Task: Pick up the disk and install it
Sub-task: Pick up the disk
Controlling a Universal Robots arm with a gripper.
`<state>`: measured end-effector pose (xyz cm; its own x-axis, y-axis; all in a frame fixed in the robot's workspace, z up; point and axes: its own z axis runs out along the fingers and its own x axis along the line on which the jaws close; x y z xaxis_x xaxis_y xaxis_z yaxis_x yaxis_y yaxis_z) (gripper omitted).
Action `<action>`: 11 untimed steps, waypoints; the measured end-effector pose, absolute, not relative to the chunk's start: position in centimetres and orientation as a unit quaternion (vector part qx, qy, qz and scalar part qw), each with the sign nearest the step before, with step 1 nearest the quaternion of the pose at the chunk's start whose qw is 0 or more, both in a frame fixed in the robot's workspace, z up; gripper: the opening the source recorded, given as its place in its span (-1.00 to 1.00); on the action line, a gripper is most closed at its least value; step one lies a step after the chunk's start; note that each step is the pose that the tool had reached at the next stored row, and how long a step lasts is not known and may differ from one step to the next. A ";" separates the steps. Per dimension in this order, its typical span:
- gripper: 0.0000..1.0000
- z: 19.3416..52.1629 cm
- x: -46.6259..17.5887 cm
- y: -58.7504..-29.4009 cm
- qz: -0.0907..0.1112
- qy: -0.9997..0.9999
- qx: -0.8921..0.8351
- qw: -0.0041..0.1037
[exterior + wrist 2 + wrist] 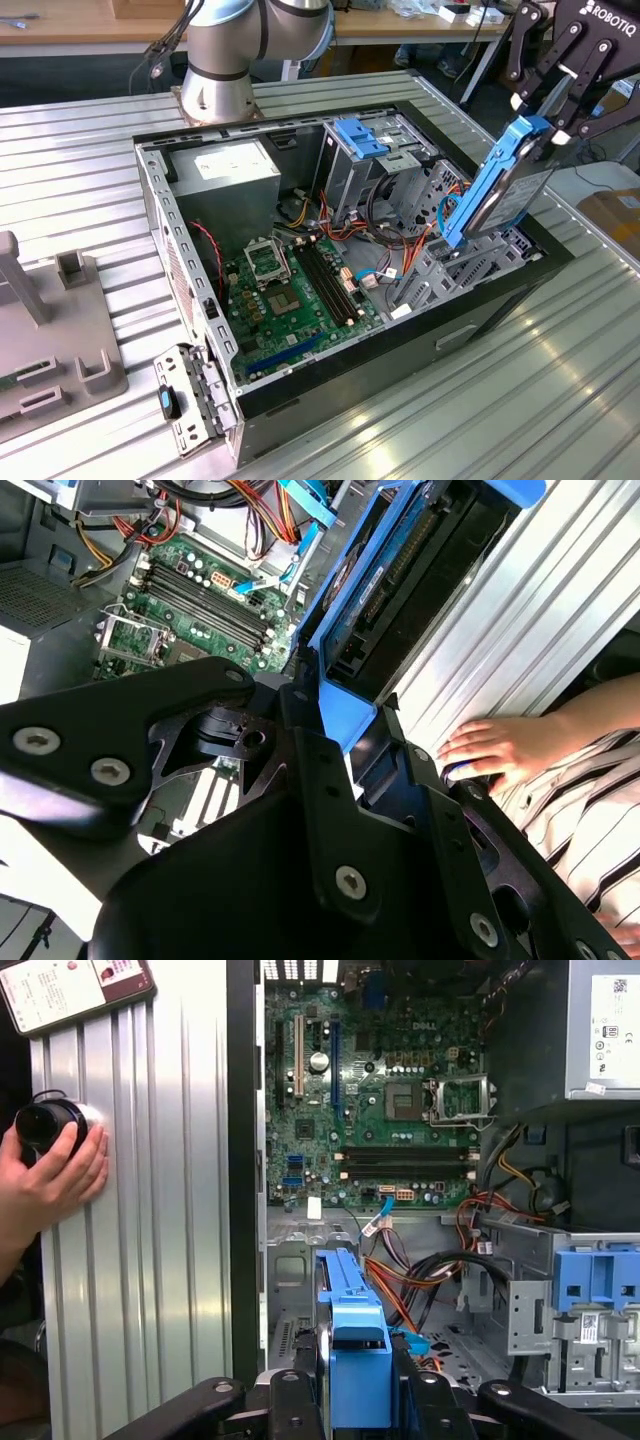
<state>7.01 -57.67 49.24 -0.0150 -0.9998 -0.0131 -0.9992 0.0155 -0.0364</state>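
Black claw [358,1405] links filled the foreground in both wrist views, and the fingers [300,1400] were clamped from either side on the blue-railed disk [345,1300]. In the exterior view the claw [548,112] gripped the disk [500,190] by its upper end. The disk hung on edge and tilted above the open computer case [490,300], at the corner towards the exterior view's right. Its lower end reached down by the grey drive-bay brackets [440,265]; whether it touched them could not be told.

Inside the case lay the green motherboard [290,300], with the grey power supply [225,165] beyond it and a metal cage with a light-blue latch [365,140] beside that. Red, orange and black cables [400,240] ran between cage and brackets. The case lay on the ribbed metal counter [500,420].

In the first wrist view a person's hand [50,1175] rested on the counter beside the case, cupped round a black round object [45,1120].
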 end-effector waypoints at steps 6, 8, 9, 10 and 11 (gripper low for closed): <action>-0.26 48.8 7.0 -57.7 -0.009 0.718 -0.696 0.017; -0.26 48.8 7.0 -57.7 -0.009 0.718 -0.696 0.017; -0.26 48.8 7.0 -57.7 -0.009 0.718 -0.696 0.017; -0.26 48.8 7.0 -57.7 -0.009 0.718 -0.696 0.017; -0.26 48.8 7.0 -57.7 -0.009 0.718 -0.696 0.017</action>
<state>7.02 -57.67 48.77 -0.0300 -0.9995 -0.0112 -0.9989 0.0304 -0.0364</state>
